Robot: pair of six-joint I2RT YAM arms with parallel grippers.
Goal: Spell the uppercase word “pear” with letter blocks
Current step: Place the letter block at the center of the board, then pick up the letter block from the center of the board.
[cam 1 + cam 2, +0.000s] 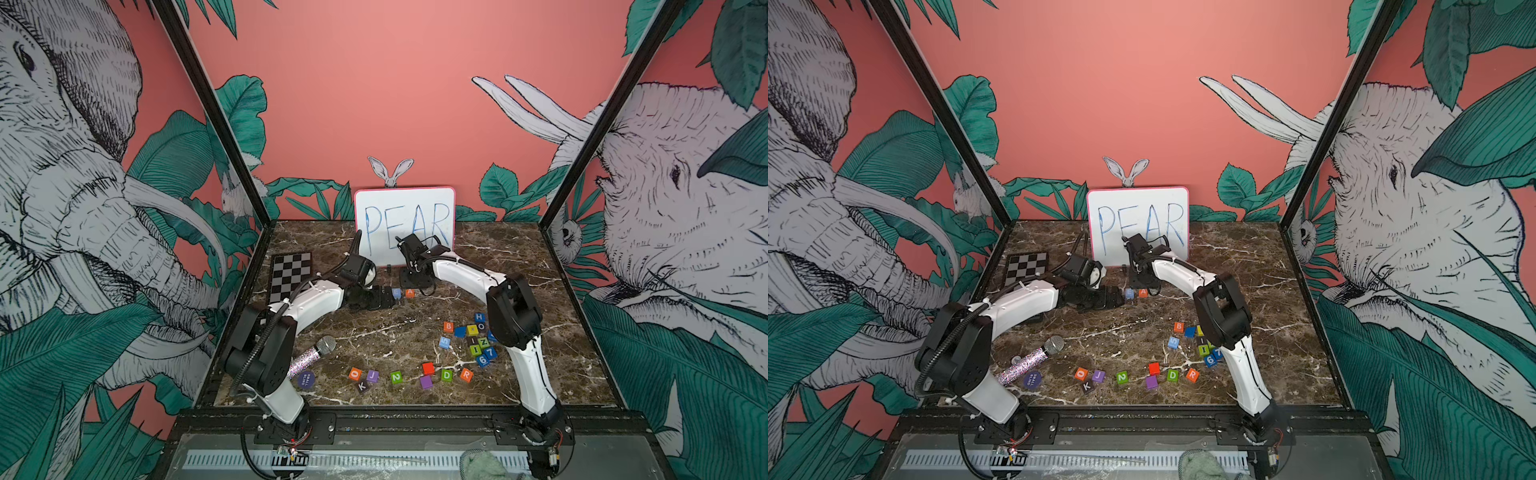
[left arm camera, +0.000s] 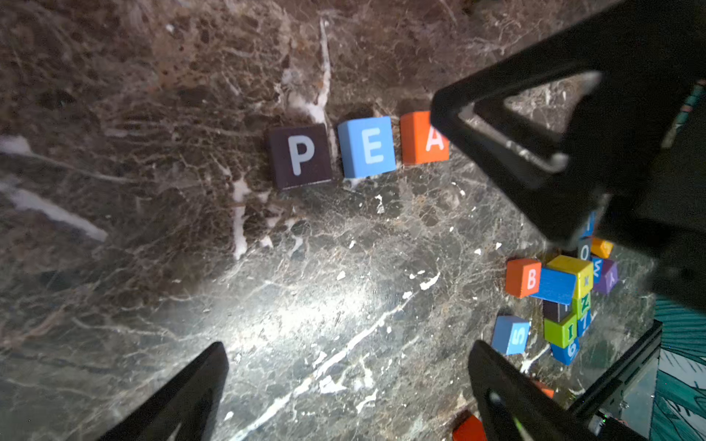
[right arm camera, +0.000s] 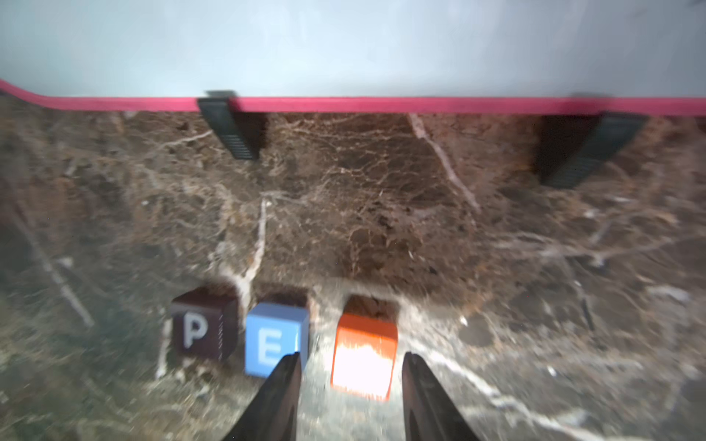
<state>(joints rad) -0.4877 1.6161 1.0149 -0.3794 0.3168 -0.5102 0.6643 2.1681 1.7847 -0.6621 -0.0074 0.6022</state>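
Note:
Three letter blocks stand in a row on the marble: dark P (image 2: 300,156), light blue E (image 2: 366,147) and orange A (image 2: 420,139). The right wrist view also shows P (image 3: 198,330), E (image 3: 273,340) and A (image 3: 363,355). My right gripper (image 3: 351,359) is open, its jaws straddling the A with a gap on each side. One right finger (image 2: 496,133) covers part of the E. My left gripper (image 2: 348,347) is wide open over bare marble, just left of the row, and it hides P in both top views. The orange R (image 1: 466,375) lies near the front edge.
A whiteboard (image 1: 405,208) with PEAR written on it stands right behind the row. A heap of other blocks (image 1: 473,336) sits at the right, more blocks (image 1: 395,376) along the front. A glitter microphone (image 1: 311,353), a purple disc (image 1: 306,379) and a checkerboard (image 1: 291,276) are on the left.

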